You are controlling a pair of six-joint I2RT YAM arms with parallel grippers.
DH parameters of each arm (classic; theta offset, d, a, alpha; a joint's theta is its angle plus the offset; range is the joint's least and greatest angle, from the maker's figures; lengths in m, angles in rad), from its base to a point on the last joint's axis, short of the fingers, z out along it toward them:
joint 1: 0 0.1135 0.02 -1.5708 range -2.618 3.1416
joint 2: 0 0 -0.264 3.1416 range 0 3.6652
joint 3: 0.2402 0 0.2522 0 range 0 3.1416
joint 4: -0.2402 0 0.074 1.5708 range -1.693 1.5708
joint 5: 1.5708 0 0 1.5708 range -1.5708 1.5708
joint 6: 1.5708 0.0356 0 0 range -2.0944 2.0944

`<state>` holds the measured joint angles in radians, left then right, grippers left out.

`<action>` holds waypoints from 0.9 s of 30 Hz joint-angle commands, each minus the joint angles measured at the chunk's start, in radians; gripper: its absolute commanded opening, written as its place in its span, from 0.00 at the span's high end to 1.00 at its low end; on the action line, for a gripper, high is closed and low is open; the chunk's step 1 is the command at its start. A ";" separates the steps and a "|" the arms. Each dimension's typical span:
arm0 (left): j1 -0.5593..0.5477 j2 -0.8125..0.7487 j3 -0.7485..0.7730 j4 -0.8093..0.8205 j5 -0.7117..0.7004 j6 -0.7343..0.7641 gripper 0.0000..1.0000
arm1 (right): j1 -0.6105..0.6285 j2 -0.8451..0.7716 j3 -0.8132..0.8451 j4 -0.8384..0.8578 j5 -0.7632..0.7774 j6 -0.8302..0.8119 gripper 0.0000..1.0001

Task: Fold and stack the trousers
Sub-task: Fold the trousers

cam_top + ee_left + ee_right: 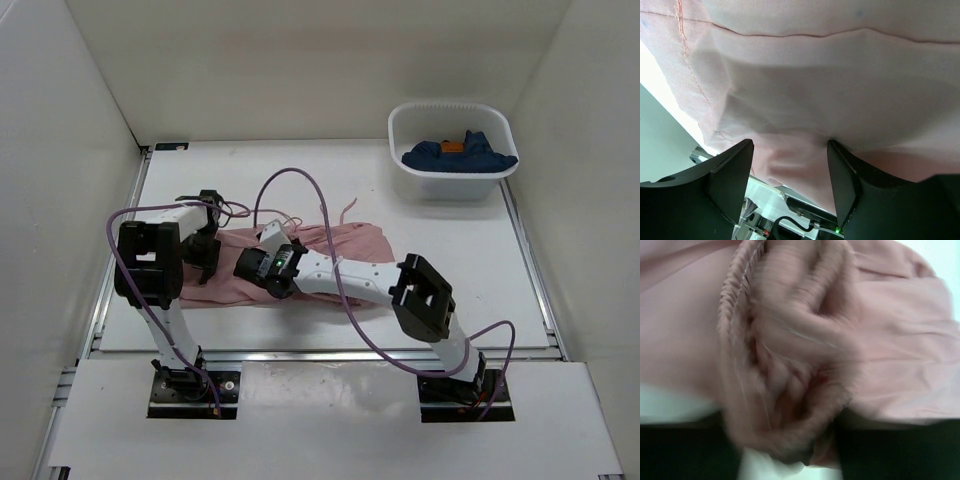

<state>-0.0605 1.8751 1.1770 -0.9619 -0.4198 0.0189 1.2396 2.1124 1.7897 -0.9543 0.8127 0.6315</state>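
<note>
The dusty-pink trousers (345, 243) lie spread across the middle of the table, with thin drawstrings trailing at the far edge. My left gripper (205, 258) is at their left end. In the left wrist view its jaws stand wide apart (790, 150) with smooth pink fabric (830, 85) hanging between the fingertips. My right gripper (256, 268) is over the trousers' middle. In the blurred right wrist view the gathered waistband (790, 355) is bunched between its fingers (790, 445), which stand apart with their tips hidden by fabric.
A white tub (450, 187) at the back right holds a dark blue garment (460, 156) with an orange tag. White walls enclose the table on three sides. Purple cables loop over both arms, and a metal rail (330, 355) runs along the near edge.
</note>
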 commanded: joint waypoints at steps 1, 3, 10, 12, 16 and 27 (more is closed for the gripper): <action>-0.002 0.022 0.006 0.089 0.010 -0.019 0.28 | 0.043 -0.094 0.010 0.101 -0.145 -0.229 0.19; -0.002 0.022 0.006 0.089 0.010 -0.019 0.28 | 0.052 -0.094 0.062 0.074 -0.222 -0.329 0.01; 0.037 -0.010 0.006 0.089 0.010 -0.019 0.25 | 0.011 -0.302 0.061 0.124 -0.242 -0.331 0.01; 0.047 -0.021 0.016 0.080 0.010 -0.019 0.25 | -0.037 -0.347 -0.070 0.167 -0.231 -0.282 0.08; 0.047 -0.060 0.038 0.046 0.029 -0.019 0.25 | -0.213 -0.347 -0.162 0.143 -0.302 -0.113 0.57; 0.047 -0.071 0.007 0.037 0.016 -0.019 0.24 | -0.400 -0.167 -0.431 0.328 -0.458 -0.047 1.00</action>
<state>-0.0177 1.8534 1.1847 -0.9348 -0.4076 0.0097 0.8597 1.9366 1.3567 -0.6907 0.3836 0.5640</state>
